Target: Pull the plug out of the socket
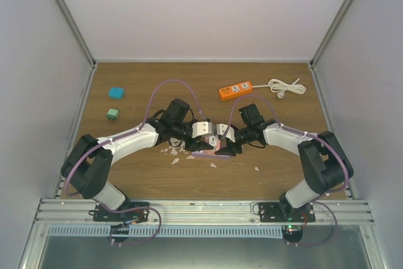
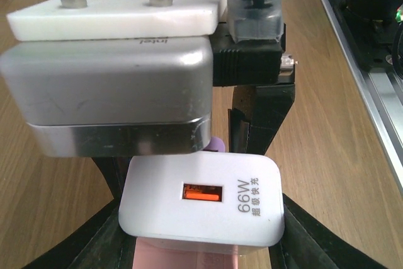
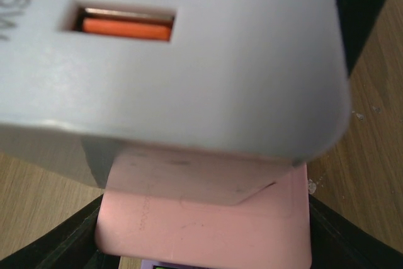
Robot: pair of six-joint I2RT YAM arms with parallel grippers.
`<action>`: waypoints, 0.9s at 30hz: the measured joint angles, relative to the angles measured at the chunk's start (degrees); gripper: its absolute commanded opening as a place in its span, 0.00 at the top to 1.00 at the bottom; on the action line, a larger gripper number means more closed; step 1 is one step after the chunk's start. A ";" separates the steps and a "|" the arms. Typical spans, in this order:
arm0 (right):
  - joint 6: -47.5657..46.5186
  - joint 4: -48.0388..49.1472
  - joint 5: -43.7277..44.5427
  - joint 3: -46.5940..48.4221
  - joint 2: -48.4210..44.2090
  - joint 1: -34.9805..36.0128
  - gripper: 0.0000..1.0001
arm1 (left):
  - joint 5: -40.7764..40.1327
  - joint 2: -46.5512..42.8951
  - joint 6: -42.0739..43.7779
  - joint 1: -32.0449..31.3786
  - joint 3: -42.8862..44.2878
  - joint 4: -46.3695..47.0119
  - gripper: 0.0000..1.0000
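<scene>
- The left pincer (image 2: 200,231) is closed in from both sides on the white plug (image 2: 201,196), a 66W charger block with an orange USB port on the face towards the camera. Its black fingers (image 2: 104,244) press against the plug's flanks.
- The right pincer (image 3: 204,240) is closed on the pink socket (image 3: 208,218), whose sides sit between the two dark fingers (image 3: 356,231).
- The plug sits on top of the socket, touching it. The right wrist view shows no gap between the white body and the pink block.
- Both arms meet near the middle of the desk (image 1: 283,162), and the plug and socket are held between them just above the wood.
- The silver camera (image 2: 113,102) on the right wrist hangs just above the plug in the left wrist view.
- Towards the far edge lie an orange power strip (image 1: 235,89) and its coiled white cable (image 1: 286,87).
- At far left lie a teal block (image 1: 116,92) and a green block (image 1: 113,114).
- Pale scraps (image 1: 175,160) lie scattered under the arms.
</scene>
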 measured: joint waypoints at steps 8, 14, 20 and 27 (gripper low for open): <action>0.00 0.17 -0.55 0.00 0.00 0.00 0.53 | 1.18 0.13 -2.34 0.66 0.48 -0.48 0.75; 0.00 0.26 -0.72 0.00 0.02 0.00 0.53 | 1.42 0.11 -1.60 0.83 0.50 -0.79 0.75; 0.02 0.31 -0.24 0.00 0.11 0.00 0.54 | -0.17 -0.15 1.03 0.20 0.39 -0.87 0.75; 0.02 0.70 -0.24 0.00 0.44 0.00 0.54 | -0.85 -0.26 1.33 -0.07 0.46 -1.20 0.76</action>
